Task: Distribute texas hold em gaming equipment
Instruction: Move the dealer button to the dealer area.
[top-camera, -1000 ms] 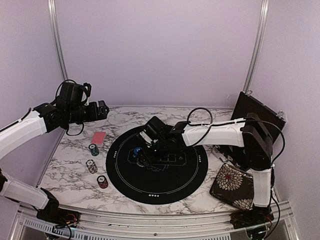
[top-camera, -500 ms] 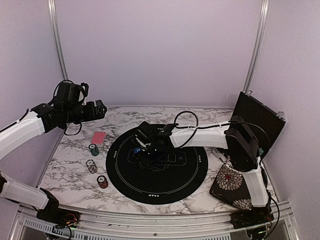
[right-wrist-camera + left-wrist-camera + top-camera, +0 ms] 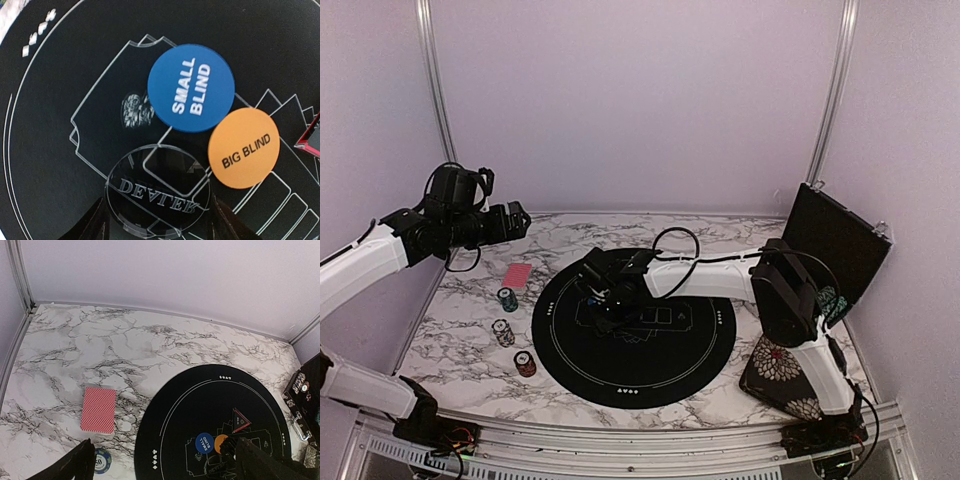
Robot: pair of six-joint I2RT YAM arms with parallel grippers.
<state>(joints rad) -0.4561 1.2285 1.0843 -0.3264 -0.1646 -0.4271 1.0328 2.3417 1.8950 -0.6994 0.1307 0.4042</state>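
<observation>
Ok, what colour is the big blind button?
The big blind button is orange with black lettering; clearest in right wrist view.

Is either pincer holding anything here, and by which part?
Left pincer: open, holding nothing. Right pincer straddles the clear dealer disc across its opposite edges; whether it actually grips the disc cannot be told.

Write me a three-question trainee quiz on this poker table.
1. True or false: the card deck lies on the black mat.
2. What is printed on the blue disc? A) DEALER B) SMALL BLIND C) BIG BLIND
3. How many chip stacks stand on the marble left of the mat?
Key: 1 false; 2 B; 3 three.
</observation>
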